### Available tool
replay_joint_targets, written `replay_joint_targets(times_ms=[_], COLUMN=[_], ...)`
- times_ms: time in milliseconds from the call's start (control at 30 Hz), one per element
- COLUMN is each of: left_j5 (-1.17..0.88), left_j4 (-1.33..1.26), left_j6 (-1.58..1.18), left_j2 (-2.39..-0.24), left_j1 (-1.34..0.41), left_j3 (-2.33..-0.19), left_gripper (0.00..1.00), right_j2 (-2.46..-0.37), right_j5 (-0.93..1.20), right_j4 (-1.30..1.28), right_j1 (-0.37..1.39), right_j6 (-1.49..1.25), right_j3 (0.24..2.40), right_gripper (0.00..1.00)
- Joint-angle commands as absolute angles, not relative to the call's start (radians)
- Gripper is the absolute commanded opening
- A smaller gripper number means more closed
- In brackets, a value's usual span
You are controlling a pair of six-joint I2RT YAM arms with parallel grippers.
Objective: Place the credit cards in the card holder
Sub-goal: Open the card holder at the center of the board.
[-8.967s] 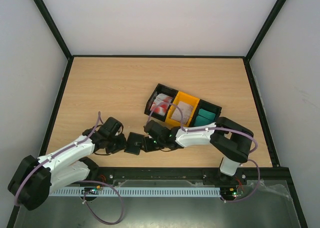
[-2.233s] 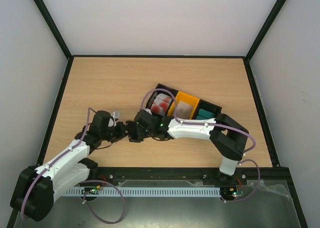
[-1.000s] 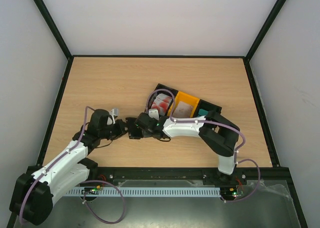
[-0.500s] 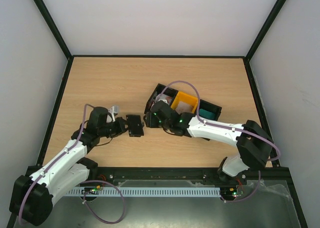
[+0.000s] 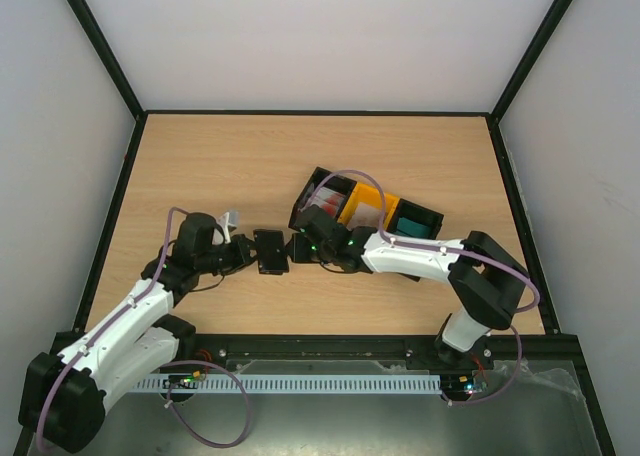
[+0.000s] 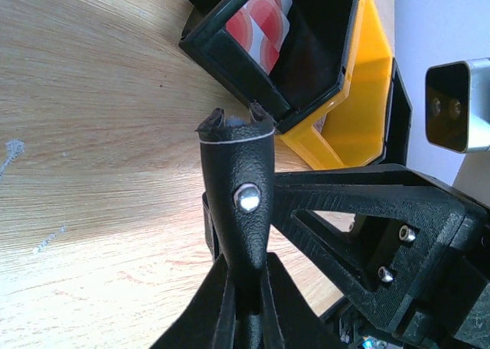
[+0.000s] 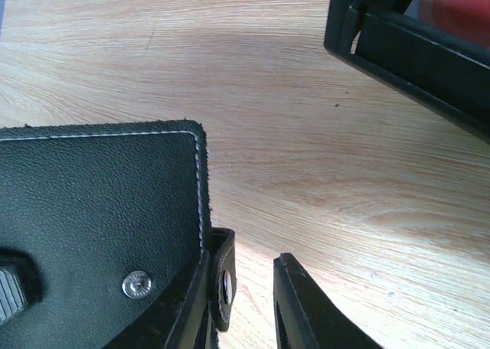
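Note:
The black card holder (image 5: 269,252) is held off the table, clamped at its left edge by my left gripper (image 5: 248,255), which is shut on it. In the left wrist view the holder (image 6: 239,181) stands edge-on between my fingers (image 6: 222,314). My right gripper (image 5: 297,248) is open at the holder's right side. In the right wrist view the holder's snap tab (image 7: 223,286) sits between the open jaws, against the left finger (image 7: 191,318). Red-and-white credit cards (image 6: 264,16) lie in the black bin; teal cards (image 5: 408,222) lie in the far bin.
A row of three bins stands just right of the holder: black (image 5: 312,184), yellow (image 5: 380,198), black (image 5: 428,216). The first bin's wall (image 7: 413,47) is close above my right gripper. The yellow bin (image 6: 367,89) holds pale cards. Black frame rails edge the table.
My right gripper drew back toward the bins, then came back left to the holder's snap tab. My left gripper keeps its hold on the holder, now raised higher.

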State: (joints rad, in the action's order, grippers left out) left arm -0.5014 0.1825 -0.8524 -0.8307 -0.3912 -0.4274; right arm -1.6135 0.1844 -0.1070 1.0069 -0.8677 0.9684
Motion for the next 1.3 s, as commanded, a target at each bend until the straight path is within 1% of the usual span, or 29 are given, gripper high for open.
replay_joint_targets(times_ms=[0, 133, 200, 267, 300, 333, 400, 433, 467, 500, 567, 633, 667, 800, 833, 867, 1100, 1267], left_j5=[-0.538, -0.541, -0.539, -0.537, -0.534, -0.533, -0.532, -0.528, -0.519, -0.502, -0.454, -0.394, -0.371, -0.342, -0.347, -0.356, -0.457, -0.434], left_j4=[0.188, 0.184, 0.179, 0.171, 0.17, 0.17, 0.17, 0.174, 0.183, 0.201, 0.24, 0.283, 0.301, 0.302, 0.291, 0.28, 0.202, 0.229], left_j6=[-0.845, -0.85, -0.855, -0.862, -0.865, -0.866, -0.867, -0.865, -0.862, -0.86, -0.857, -0.855, -0.853, -0.865, -0.868, -0.868, -0.861, -0.854], left_j2=[-0.816, -0.812, -0.805, -0.797, -0.793, -0.792, -0.792, -0.794, -0.795, -0.797, -0.8, -0.808, -0.813, -0.829, -0.829, -0.829, -0.822, -0.824], left_j1=[-0.387, -0.388, -0.387, -0.387, -0.387, -0.387, -0.387, -0.387, -0.387, -0.387, -0.387, -0.387, -0.387, -0.387, -0.387, -0.387, -0.387, -0.387], left_j3=[-0.46, -0.462, -0.462, -0.458, -0.456, -0.455, -0.451, -0.45, -0.451, -0.451, -0.453, -0.455, -0.455, -0.444, -0.439, -0.436, -0.404, -0.407], left_gripper=[0.03, 0.03, 0.03, 0.03, 0.03, 0.03, 0.03, 0.05, 0.13, 0.29, 0.49, 0.66, 0.72, 0.87, 0.95, 0.99, 1.0, 1.0], right_j2=[-1.639, -1.644, -1.644, -1.647, -1.646, -1.645, -1.637, -1.63, -1.624, -1.612, -1.591, -1.579, -1.574, -1.55, -1.546, -1.543, -1.502, -1.509], right_j5=[0.227, 0.268, 0.279, 0.282, 0.282, 0.279, 0.26, 0.247, 0.237, 0.226, 0.212, 0.202, 0.2, 0.23, 0.244, 0.257, 0.382, 0.405], right_j4=[-0.045, 0.008, 0.028, 0.03, 0.032, 0.032, 0.024, 0.015, 0.004, -0.008, -0.04, -0.093, -0.119, -0.164, -0.164, -0.162, -0.032, 0.028], right_j1=[0.999, 0.997, 0.996, 0.994, 0.994, 0.993, 0.993, 0.993, 0.993, 0.994, 0.993, 0.992, 0.994, 0.993, 0.995, 0.994, 0.994, 0.995], right_j6=[-0.879, -0.881, -0.889, -0.891, -0.893, -0.893, -0.892, -0.89, -0.886, -0.883, -0.881, -0.879, -0.879, -0.878, -0.878, -0.88, -0.913, -0.926], right_j3=[0.96, 0.945, 0.937, 0.934, 0.929, 0.926, 0.921, 0.92, 0.92, 0.922, 0.925, 0.941, 0.948, 0.954, 0.955, 0.957, 0.944, 0.948], right_gripper=[0.24, 0.24, 0.23, 0.16, 0.08, 0.04, 0.02, 0.02, 0.02, 0.02, 0.02, 0.02, 0.02, 0.02, 0.02, 0.02, 0.02, 0.02])
